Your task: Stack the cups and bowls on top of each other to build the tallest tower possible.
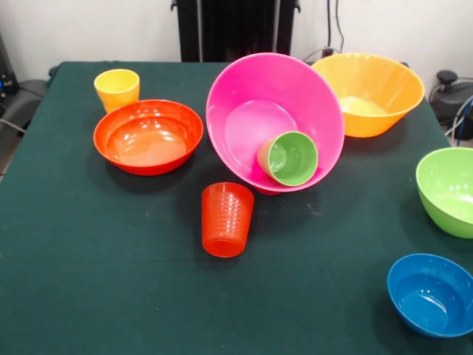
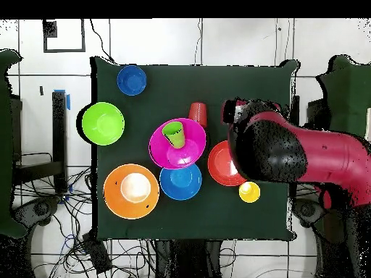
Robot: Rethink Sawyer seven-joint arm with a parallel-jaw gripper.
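The large pink bowl (image 1: 251, 111) stands tilted at the table's middle with the light green cup (image 1: 290, 157) lying inside it. In the overhead view the pink bowl (image 2: 190, 148) rests partly on the medium blue bowl (image 2: 180, 184). The ribbed orange-red cup (image 1: 227, 220) stands alone in front of it. The yellow cup (image 1: 117, 89) stands behind the red-orange bowl (image 1: 148, 137). The arm (image 2: 290, 152) hangs over the red-orange bowl (image 2: 216, 163), and its dark end, the gripper (image 2: 233, 112), is near the orange-red cup (image 2: 198, 114). The small magenta bowl is hidden.
The yellow-orange bowl (image 1: 369, 92) sits at the back right. The lime green bowl (image 1: 447, 191) and small dark blue bowl (image 1: 431, 294) sit at the right edge. The robot's pedestal (image 1: 236, 29) stands behind the table.
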